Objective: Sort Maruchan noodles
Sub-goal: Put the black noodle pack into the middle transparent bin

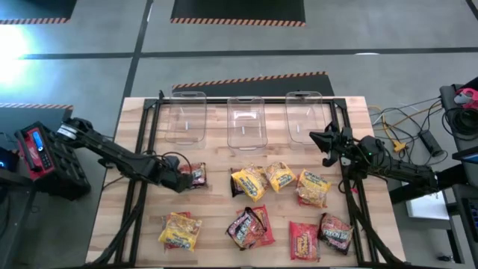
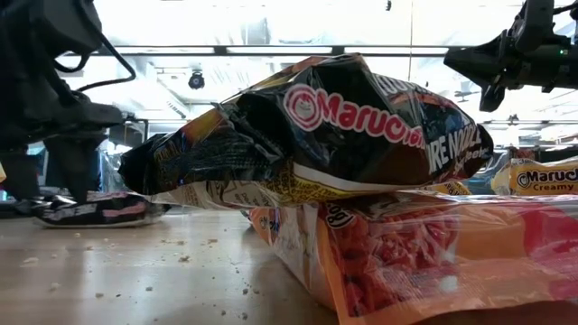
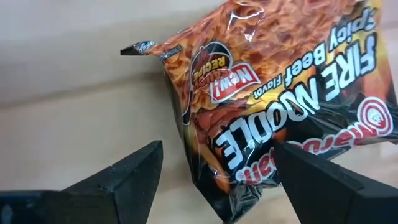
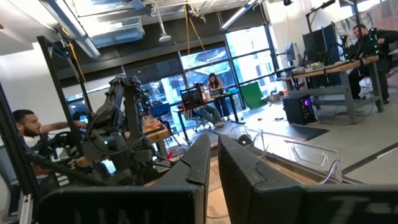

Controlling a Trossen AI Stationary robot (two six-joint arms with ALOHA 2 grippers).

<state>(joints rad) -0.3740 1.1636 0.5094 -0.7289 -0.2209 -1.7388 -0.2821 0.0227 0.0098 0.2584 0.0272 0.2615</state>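
1. My left gripper [image 1: 187,179] has its fingers spread apart, straddling one dark Fire Noodle packet [image 3: 280,106] lying flat on the table [image 1: 134,246], not clamped on it.
2. My right gripper [image 1: 320,138] hangs near the right bin with its fingers pressed together, holding nothing.
3. I count three clear bins [image 1: 246,119] in a row at the far edge.
4. I count twelve noodle packets [image 1: 280,205] on the wood: four yellow, the others red or dark.
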